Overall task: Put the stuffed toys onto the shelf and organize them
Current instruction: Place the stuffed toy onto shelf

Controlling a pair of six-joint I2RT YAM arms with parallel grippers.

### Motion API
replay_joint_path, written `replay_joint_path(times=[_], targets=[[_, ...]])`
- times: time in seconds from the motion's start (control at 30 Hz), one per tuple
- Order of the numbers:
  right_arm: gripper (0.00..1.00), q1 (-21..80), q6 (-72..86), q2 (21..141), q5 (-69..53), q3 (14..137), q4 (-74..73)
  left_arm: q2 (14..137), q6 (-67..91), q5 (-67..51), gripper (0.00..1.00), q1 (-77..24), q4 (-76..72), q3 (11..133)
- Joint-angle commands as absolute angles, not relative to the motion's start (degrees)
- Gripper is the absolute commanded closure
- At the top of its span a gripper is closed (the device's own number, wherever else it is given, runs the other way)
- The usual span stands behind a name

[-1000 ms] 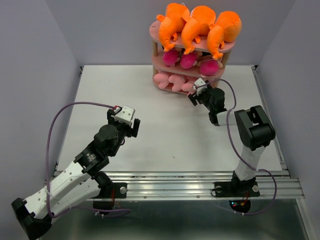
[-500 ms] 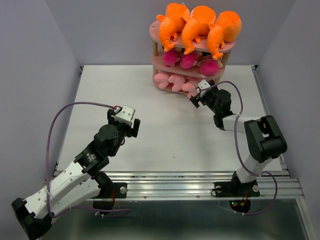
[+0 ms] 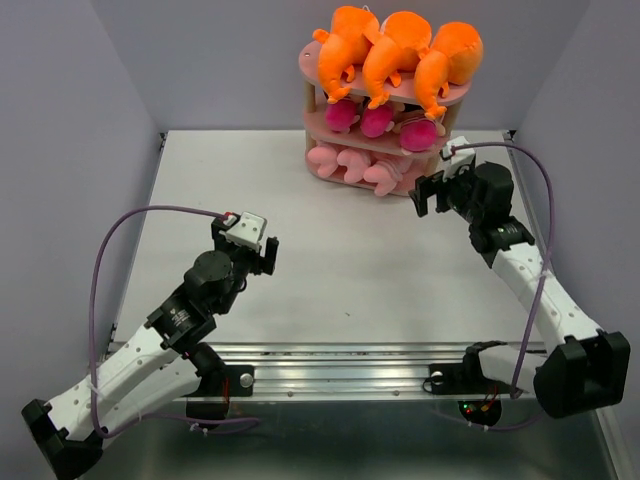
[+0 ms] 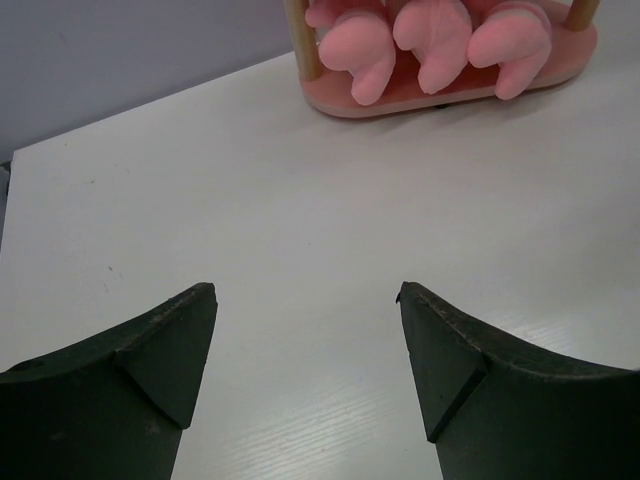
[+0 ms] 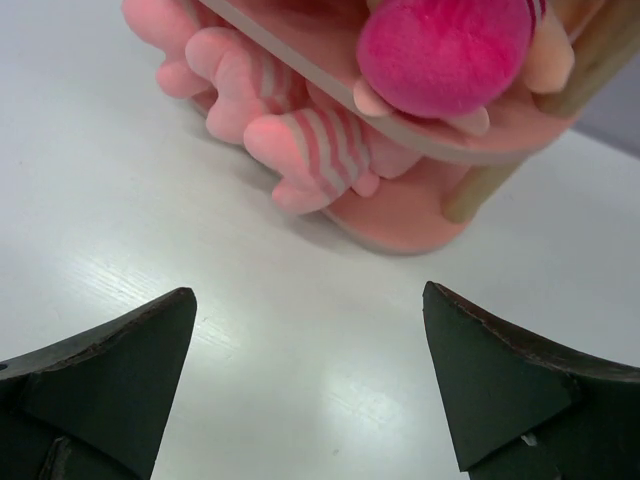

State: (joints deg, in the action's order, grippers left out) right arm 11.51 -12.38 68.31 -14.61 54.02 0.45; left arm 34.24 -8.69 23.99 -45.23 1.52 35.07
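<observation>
Three plump, fuzzy orange monsters (image 3: 395, 50) lie across the top tier of the pink oval shelf (image 3: 322, 171), which stands on pale wooden posts (image 3: 311, 100) at the worktop's (image 3: 330, 270) far edge, right of centre. Round magenta dolls (image 3: 377, 121) fill the middle tier and soft striped pigs (image 5: 325, 150) the bottom. Both claws gape wide, holding nothing. The right claw (image 5: 308, 292) is near the shelf's right end. The left claw (image 4: 305, 290) is well apart, toward the near left corner.

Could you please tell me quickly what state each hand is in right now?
Left hand: open, holding nothing.
Right hand: open, holding nothing, facing the shelf.
</observation>
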Motion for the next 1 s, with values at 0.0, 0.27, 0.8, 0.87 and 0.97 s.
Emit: replay_joint_path(times=[0.0,0.27,0.8,0.87,0.97], targets=[[0.00,10.46,-2.83,60.58,-9.51,54.15,-12.21,33.05,-7.82,23.82,0.15,-44.82,-1.50,35.07],[0.00,8.61,6.05,55.99,11.41,49.13,-15.46,31.91,-7.21,24.34,0.14,-44.82,-1.06,34.80],[0.00,8.61,7.56,47.47,31.99,45.53,-22.76,32.08,-6.59,27.42,0.01,-44.82,-0.70,34.10],[0.00,8.61,7.03,46.06,31.99,44.83,-22.85,31.82,-6.59,27.51,0.01,-44.82,-0.88,33.93],[0.00,8.61,6.86,45.62,31.64,45.00,-24.25,31.47,-6.68,27.60,0.01,-44.74,-1.05,33.75]])
